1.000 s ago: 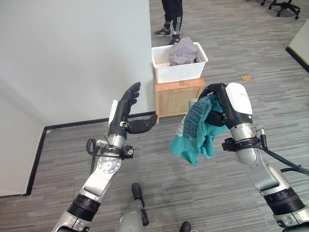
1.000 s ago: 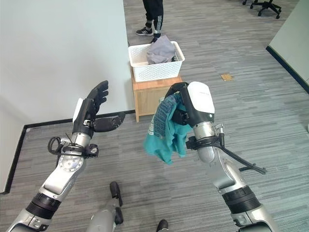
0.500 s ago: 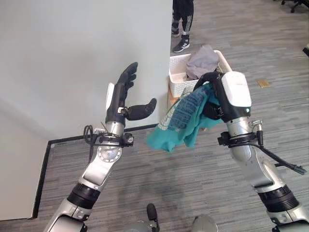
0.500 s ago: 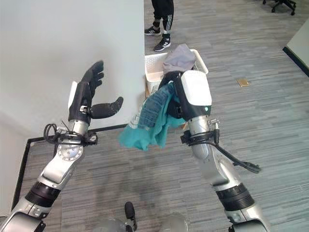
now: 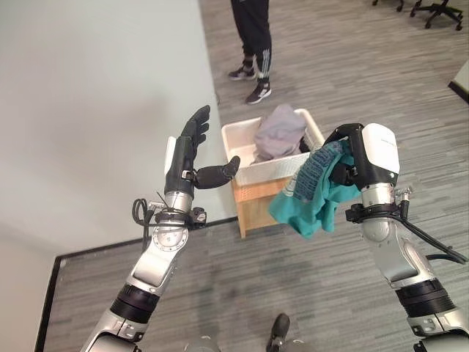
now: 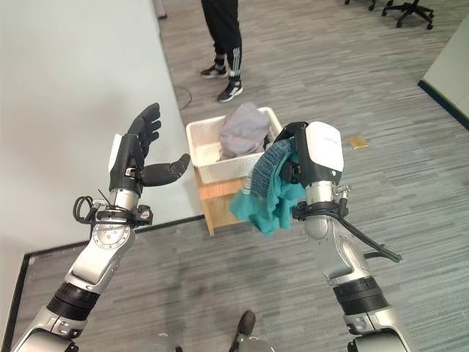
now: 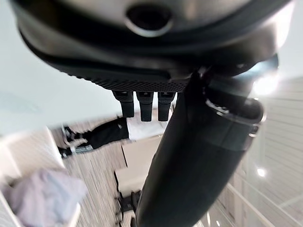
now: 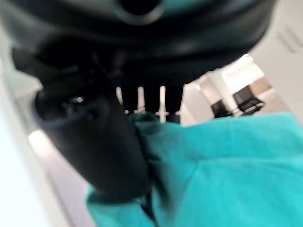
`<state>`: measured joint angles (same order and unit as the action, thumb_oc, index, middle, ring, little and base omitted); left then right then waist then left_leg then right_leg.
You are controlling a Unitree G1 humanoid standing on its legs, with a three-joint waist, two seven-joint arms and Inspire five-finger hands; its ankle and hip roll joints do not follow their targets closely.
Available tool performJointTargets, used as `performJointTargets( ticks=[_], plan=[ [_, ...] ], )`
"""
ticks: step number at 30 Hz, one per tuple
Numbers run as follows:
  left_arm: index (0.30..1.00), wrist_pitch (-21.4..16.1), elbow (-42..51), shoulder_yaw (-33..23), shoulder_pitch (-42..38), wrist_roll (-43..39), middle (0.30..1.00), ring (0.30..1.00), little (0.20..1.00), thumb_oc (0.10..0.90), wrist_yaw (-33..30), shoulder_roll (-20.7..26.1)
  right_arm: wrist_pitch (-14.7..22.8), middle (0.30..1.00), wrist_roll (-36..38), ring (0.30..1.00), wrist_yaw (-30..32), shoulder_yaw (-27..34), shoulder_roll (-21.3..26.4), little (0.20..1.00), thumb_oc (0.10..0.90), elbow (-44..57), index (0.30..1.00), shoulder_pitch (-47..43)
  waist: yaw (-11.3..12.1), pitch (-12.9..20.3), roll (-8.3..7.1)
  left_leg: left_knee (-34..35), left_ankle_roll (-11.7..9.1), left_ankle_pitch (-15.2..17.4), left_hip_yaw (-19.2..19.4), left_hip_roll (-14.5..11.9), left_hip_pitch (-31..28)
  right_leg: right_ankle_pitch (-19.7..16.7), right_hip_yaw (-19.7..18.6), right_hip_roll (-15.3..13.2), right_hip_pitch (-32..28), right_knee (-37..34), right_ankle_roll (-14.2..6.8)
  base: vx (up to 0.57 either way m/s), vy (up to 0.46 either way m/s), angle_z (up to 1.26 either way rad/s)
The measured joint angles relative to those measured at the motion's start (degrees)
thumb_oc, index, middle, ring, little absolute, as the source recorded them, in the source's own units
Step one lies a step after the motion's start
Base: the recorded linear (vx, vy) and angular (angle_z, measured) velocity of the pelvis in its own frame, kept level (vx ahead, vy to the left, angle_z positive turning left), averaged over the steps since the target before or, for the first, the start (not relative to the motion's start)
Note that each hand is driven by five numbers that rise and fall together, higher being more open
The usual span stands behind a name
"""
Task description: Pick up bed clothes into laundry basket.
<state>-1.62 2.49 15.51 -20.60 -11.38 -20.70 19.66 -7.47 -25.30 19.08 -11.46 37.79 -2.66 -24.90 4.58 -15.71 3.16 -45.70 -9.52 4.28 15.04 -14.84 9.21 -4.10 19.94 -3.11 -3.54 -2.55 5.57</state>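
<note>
view swung, white slatted plastic laundry basket (image 5: 245, 170) now nearer. right hand (image 5: 350, 158) clutches crumpled teal cloth (image 5: 311, 198); left hand (image 5: 192, 158) open, empty. carry over rim, then release.

We look down from the head with two eyes set slightly apart, both sharing the white basket (image 5: 272, 150) on its wooden stand (image 6: 218, 196), each wrist camera pressed close along its own hand, the right one perhaps facing teal cloth (image 8: 227, 175).
</note>
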Motion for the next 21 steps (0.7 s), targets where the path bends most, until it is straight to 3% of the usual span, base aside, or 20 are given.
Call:
performJointTargets(
  ticks=[1, 4, 6, 7, 9, 10, 11, 12, 13, 14, 16, 18, 21],
  plan=[
    [0.900, 0.0, -0.1, 0.0, -0.1, -0.3, 0.900, 0.900, 0.900, 0.800, -0.2, 0.2, 0.0, 0.300, 0.2, 0.300, 0.0, -1.1, 0.2, 0.300, 0.400, -1.2, 0.300, -1.9, 0.0, -0.2, -0.32, 2.2, 0.5, 0.3, 0.4, 0.3, 0.4, -0.1, -0.3, -0.2, 0.0, 0.0, -0.1, 0.15, 0.121, -0.64],
    [0.900, 0.0, -0.5, 0.7, -0.5, -2.1, 0.900, 0.900, 0.900, 0.800, -0.2, 0.0, -0.8, 0.300, 1.6, 0.300, 0.0, -3.6, 1.0, 0.300, 0.400, -4.8, 0.300, -6.6, -0.6, -0.7, -1.17, 20.6, 1.0, -1.1, 0.2, 0.9, 1.0, 0.3, -1.3, 0.4, -2.2, -1.2, -0.7, 0.22, 0.142, -0.42],
    [0.900, -0.2, -2.9, 1.5, -2.0, -2.1, 0.900, 0.900, 0.900, 0.800, -0.2, -0.2, -1.0, 0.300, 2.2, 0.300, 0.0, -4.3, 2.6, 0.300, 0.400, -8.2, 0.300, -7.7, -0.9, -0.7, -1.34, 33.7, 1.1, -4.0, 0.3, 1.0, 0.0, 0.9, -1.6, 1.1, -4.1, -2.6, -1.9, 0.30, 0.155, -0.09],
    [0.900, -0.4, -4.9, 1.7, -2.8, -2.1, 0.900, 0.900, 0.900, 0.800, -0.2, -0.3, -1.6, 0.300, 3.2, 0.300, -0.1, -6.0, 4.2, 0.300, 0.400, -11.9, 0.300, -9.6, -1.1, -0.7, -1.22, 43.7, 1.1, -7.1, 0.1, 1.8, -1.9, 1.5, -1.4, 1.2, -4.4, -2.6, -2.9, 0.31, 0.085, -0.01],
    [0.900, -0.6, -6.4, 2.0, -3.0, -2.2, 0.900, 0.900, 0.900, 0.800, -0.1, -0.3, -1.9, 0.300, 3.4, 0.300, -0.8, -8.0, 6.6, 0.300, 0.400, -17.1, 0.300, -11.1, -0.8, -0.7, -1.19, 50.3, 1.2, -10.7, 0.8, 2.2, -1.8, 3.3, -1.2, 1.2, -5.7, -2.7, -4.2, 0.37, 0.161, 0.11],
    [0.900, -0.5, -6.8, 2.2, -2.9, -2.2, 0.900, 0.900, 0.900, 0.800, -0.2, -0.2, -2.5, 0.300, 3.5, 0.300, -1.5, -8.6, 7.6, 0.300, 0.400, -18.3, 0.300, -11.2, -0.7, -0.7, -1.10, 51.1, 1.2, -11.5, 1.3, 2.1, -2.0, 3.6, -0.8, 1.2, -6.3, -2.7, -4.5, 0.31, 0.210, 0.24],
    [0.900, -0.5, -6.9, 2.2, -2.5, -2.6, 0.900, 0.900, 0.900, 0.800, -0.1, 0.0, -3.2, 0.300, 3.4, 0.300, -2.8, -9.2, 8.9, 0.300, 0.400, -20.1, 0.300, -12.0, -0.6, -0.5, -0.66, 51.1, 2.8, -12.7, 4.7, 1.8, -3.0, 4.3, -0.5, 0.9, -7.7, -2.7, -6.6, 0.33, 0.204, 0.13],
    [0.900, -0.4, -6.9, 2.2, -2.0, -3.1, 0.900, 0.900, 0.900, 0.800, -0.2, 0.1, -3.5, 0.300, 3.3, 0.300, -3.6, -9.5, 9.4, 0.300, 0.400, -21.0, 0.300, -12.7, -0.6, 0.1, 0.44, 51.0, 3.5, -12.9, 4.9, 1.6, -3.9, 4.6, -0.5, 1.0, -8.1, -2.7, -7.6, 0.19, 0.131, -0.03],
    [0.900, -0.4, -6.9, 2.1, -1.7, -3.2, 0.900, 0.900, 0.900, 0.800, -0.2, 0.4, -3.7, 0.300, 3.2, 0.300, -3.8, -9.4, 9.5, 0.300, 0.400, -21.5, 0.300, -13.5, -0.4, 0.4, 1.14, 50.9, 5.3, -16.3, 5.1, 2.0, -4.7, 5.0, -1.0, 0.5, -8.7, -2.7, -8.7, 0.31, 0.177, -0.30],
    [0.900, -0.4, -6.8, 1.8, -1.1, -3.2, 0.900, 0.900, 0.900, 0.800, -0.2, 1.7, -4.0, 0.300, 3.0, 0.300, -4.1, -11.4, 9.8, 0.300, 0.400, -21.6, 0.300, -15.4, 0.0, 0.6, 0.23, 50.9, 7.4, -16.8, 5.5, 5.0, -5.7, 5.0, -1.2, -2.7, -8.9, -2.7, -10.1, 0.31, 0.172, -0.33],
    [0.900, -0.4, -6.7, 0.6, -1.1, -3.2, 0.900, 0.900, 0.900, 0.800, -0.2, 2.7, -4.1, 0.300, 2.3, 0.300, -5.8, -16.5, 11.9, 0.300, 0.400, -21.8, 0.300, -21.3, -0.3, 0.7, -0.16, 50.8, 9.8, -15.2, 7.2, 9.7, -6.7, 4.3, 1.1, -7.4, -9.7, -2.6, -10.7, 0.34, 0.203, -0.13],
    [0.900, -0.8, -5.8, -0.1, -1.1, -3.2, 0.900, 0.900, 0.900, 0.800, 0.1, 2.9, -3.9, 0.300, 1.0, 0.300, -5.9, -17.7, 12.1, 0.300, 0.400, -21.8, 0.300, -25.3, 1.0, 0.8, -0.19, 50.8, 11.1, -14.6, 7.2, 12.2, -7.2, 1.7, 2.9, -9.6, -9.8, -2.6, -12.5, 0.18, 0.133, -0.03],
    [0.900, -1.3, -3.3, 4.2, -0.4, -2.9, 0.900, 0.900, 0.900, 0.800, 0.6, 3.0, -4.1, 0.300, 0.6, 0.300, -6.1, -18.2, 13.3, 0.300, 0.400, -21.8, 0.300, -28.7, 2.2, 0.7, -0.27, 50.8, 12.4, -13.7, 5.9, 14.0, -8.1, 0.4, 4.8, -11.0, -10.9, -1.2, -13.3, 0.16, 0.152, 0.30]
  ],
)
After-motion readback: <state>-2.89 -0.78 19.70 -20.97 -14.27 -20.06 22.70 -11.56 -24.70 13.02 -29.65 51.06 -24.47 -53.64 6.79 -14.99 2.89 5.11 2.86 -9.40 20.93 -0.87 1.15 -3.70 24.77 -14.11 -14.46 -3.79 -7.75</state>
